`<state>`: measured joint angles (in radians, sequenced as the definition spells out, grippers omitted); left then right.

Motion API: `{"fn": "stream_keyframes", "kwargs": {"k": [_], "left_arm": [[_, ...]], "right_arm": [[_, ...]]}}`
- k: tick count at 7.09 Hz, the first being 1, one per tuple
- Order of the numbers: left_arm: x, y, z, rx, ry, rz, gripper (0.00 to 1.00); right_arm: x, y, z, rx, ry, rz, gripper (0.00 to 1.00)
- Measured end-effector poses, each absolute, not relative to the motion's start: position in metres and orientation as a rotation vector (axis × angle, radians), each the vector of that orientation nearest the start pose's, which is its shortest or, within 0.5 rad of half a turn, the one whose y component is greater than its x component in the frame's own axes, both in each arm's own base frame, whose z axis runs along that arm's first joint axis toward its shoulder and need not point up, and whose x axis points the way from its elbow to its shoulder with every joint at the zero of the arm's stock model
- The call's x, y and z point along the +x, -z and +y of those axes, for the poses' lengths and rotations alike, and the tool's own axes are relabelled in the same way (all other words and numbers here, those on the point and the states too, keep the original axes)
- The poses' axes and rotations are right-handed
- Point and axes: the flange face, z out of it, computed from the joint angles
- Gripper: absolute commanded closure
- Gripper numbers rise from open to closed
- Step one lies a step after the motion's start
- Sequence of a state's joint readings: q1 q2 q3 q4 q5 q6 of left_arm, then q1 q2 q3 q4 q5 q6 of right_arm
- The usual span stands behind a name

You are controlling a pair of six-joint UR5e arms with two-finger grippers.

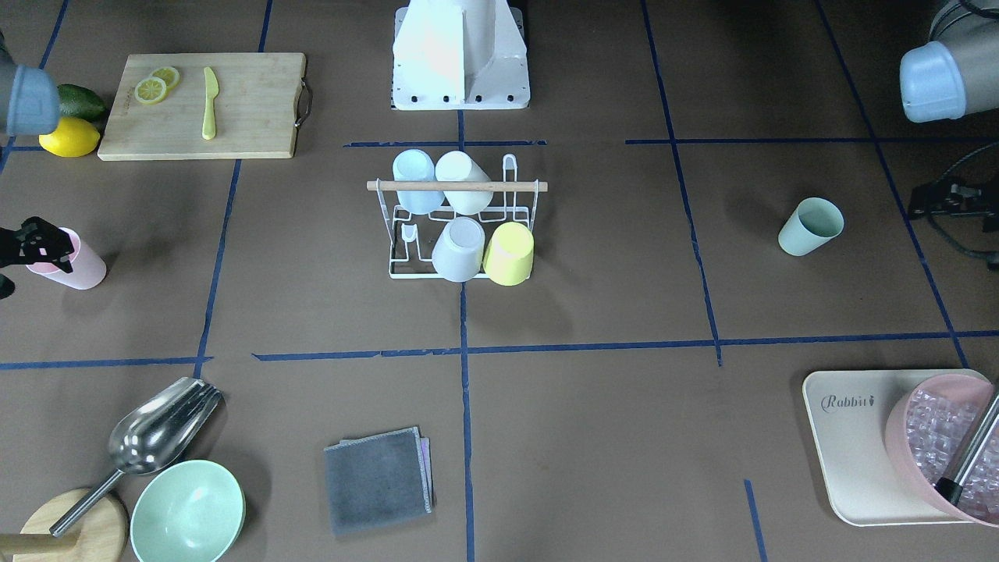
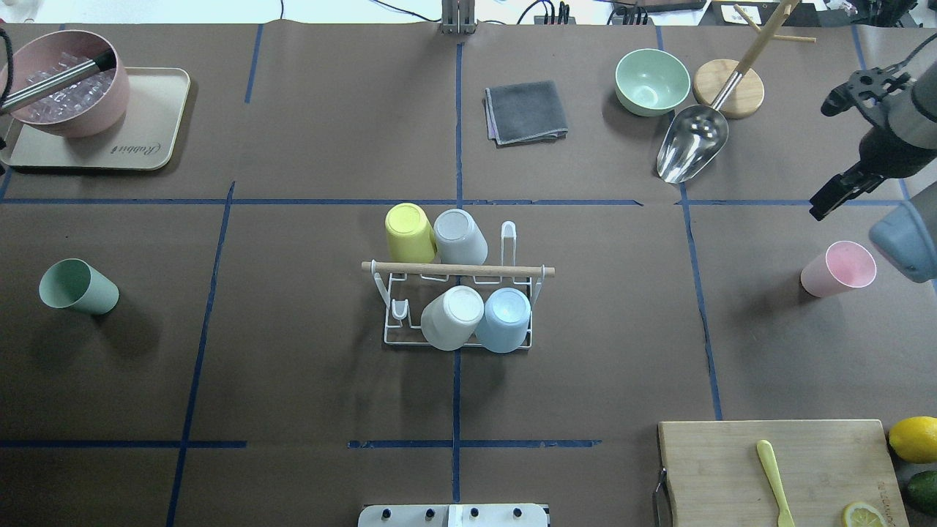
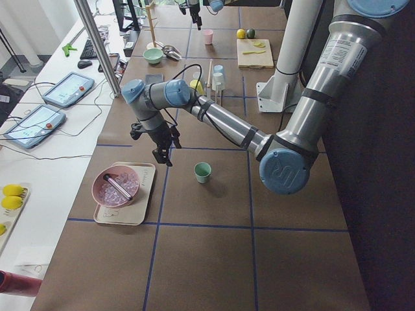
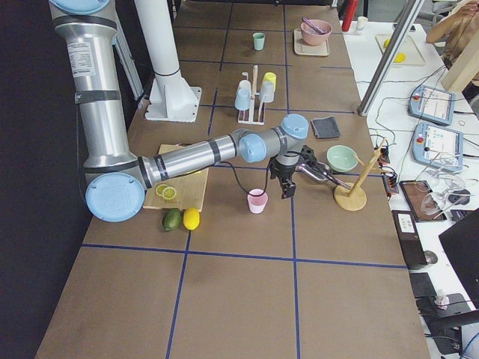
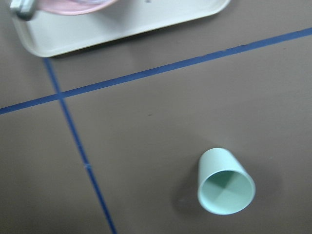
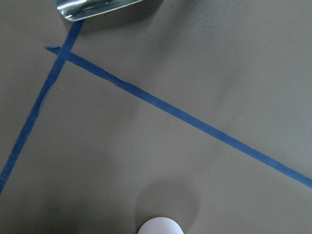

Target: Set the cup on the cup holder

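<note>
Centrally on the counter (image 2: 293, 366) stands the cup holder (image 2: 468, 270), its wooden rod lying across the top; four cups sit upturned on its prongs. In the overhead view a yellow cup (image 2: 408, 231) and a grey cup (image 2: 459, 236) fill the far row, and a white cup (image 2: 452, 316) and a light blue cup (image 2: 505, 318) the near row. A green cup (image 2: 77, 287) stands mouth up, well apart on the robot's left; the left claw (image 3: 165, 150) hovers near it, toward a beige tray (image 2: 157, 124), and its jaws are spread wide. A pink cup (image 2: 838, 268) stands mouth up on the robot's right; the right claw (image 2: 821, 161) hangs just beside it, jaws spread wide, gripping nothing.
</note>
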<state>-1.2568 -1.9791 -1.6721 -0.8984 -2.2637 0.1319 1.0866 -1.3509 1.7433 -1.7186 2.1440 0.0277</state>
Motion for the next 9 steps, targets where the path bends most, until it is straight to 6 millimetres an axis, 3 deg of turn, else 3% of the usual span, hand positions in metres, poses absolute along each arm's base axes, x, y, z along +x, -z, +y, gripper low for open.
{"fn": "stream_keyframes", "kwargs": {"k": [3,5,7,9], "left_arm": [[0.200,-0.476,-0.598,-0.303,-0.458,0.659,0.00],[0.242,-0.499,-0.596,-0.365,-0.505,0.650,0.00],[0.265,-0.519,-0.592,-0.408,-0.521,0.658,0.00],[0.271,-0.534,-0.590,-0.444,-0.514,0.658,0.00]], "right_arm": [[-0.248,-0.475,-0.537,0.059,0.695,-0.497,0.00],[-0.275,-0.462,-0.534,-0.046,0.761,-0.441,0.00],[-0.293,-0.469,-0.537,-0.126,0.883,-0.374,0.00],[-0.317,-0.485,-0.530,-0.151,1.001,-0.249,0.00]]}}
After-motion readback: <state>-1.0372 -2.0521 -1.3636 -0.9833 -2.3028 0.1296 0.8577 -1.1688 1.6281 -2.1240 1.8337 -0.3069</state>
